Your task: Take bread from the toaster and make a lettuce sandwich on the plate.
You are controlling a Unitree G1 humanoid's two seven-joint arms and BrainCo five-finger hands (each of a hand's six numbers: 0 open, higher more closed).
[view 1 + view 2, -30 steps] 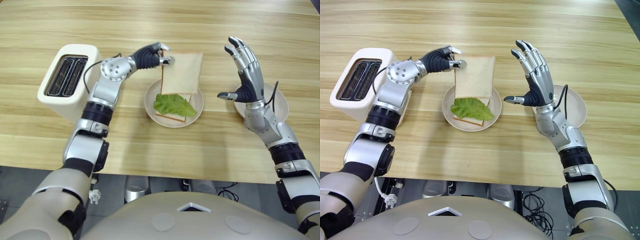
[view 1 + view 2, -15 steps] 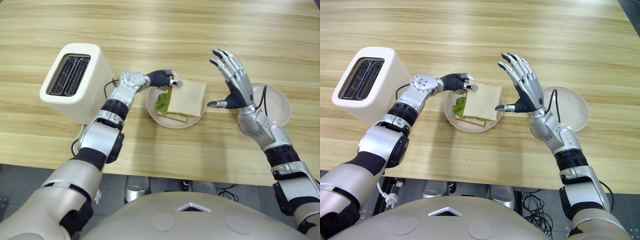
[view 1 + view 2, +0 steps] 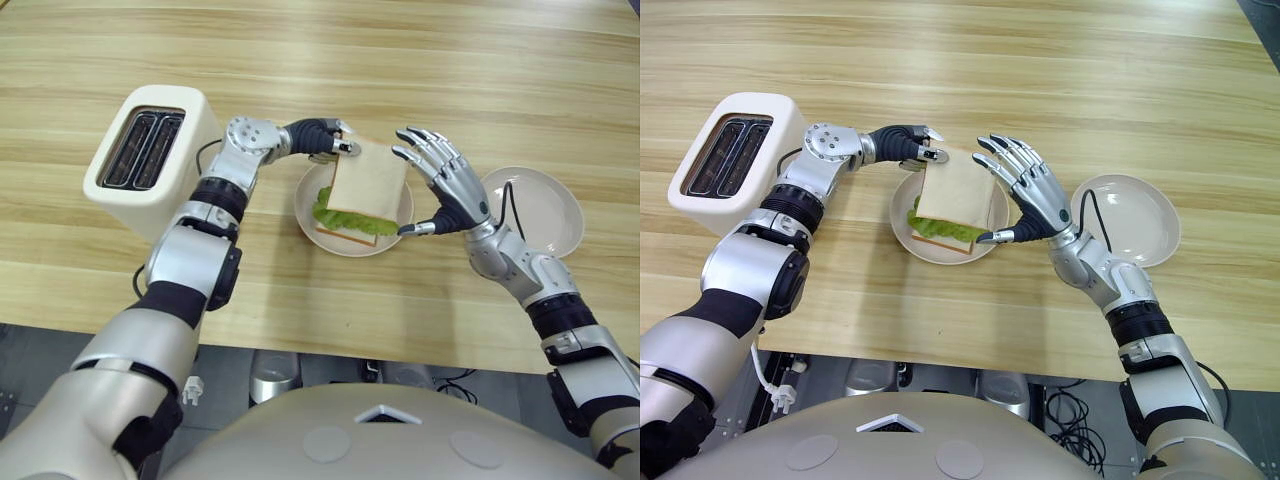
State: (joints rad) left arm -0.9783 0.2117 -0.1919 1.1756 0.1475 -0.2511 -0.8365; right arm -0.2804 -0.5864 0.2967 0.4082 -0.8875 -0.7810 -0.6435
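The table (image 3: 420,60) is pale wood laid in long planks with a fine grain. A round, shallow, beige plate (image 3: 304,208) with a smooth matte finish sits on it, directly in front of the robot. On the plate lies a square bottom slice (image 3: 340,233) of bread with a thin brown crust edge. A ruffled, bright green lettuce leaf (image 3: 345,213) rests on that slice and overhangs its left side.

The top slice (image 3: 368,180) is pale, square and soft-surfaced. It lies tilted over the lettuce, with its far edge raised above the plate's rim. The left hand (image 3: 320,138) is closed in a pinch on the far-left corner of this slice (dark fingers, metallic tips).

The right hand (image 3: 1025,195) holds nothing. Its metal fingers (image 3: 1000,160) are spread wide and extended over the right edge of the top slice. The thumb points toward the plate's near-right rim. Whether the fingers touch the bread cannot be determined.

The toaster (image 3: 150,165) stands well left of the plate, beside the left forearm. It is a cream box with rounded corners and two dark parallel slots on top.

A second plate (image 3: 550,200) of the same shape and colour lies to the right, just beyond the right wrist. The left arm crosses the space between the toaster and the sandwich.
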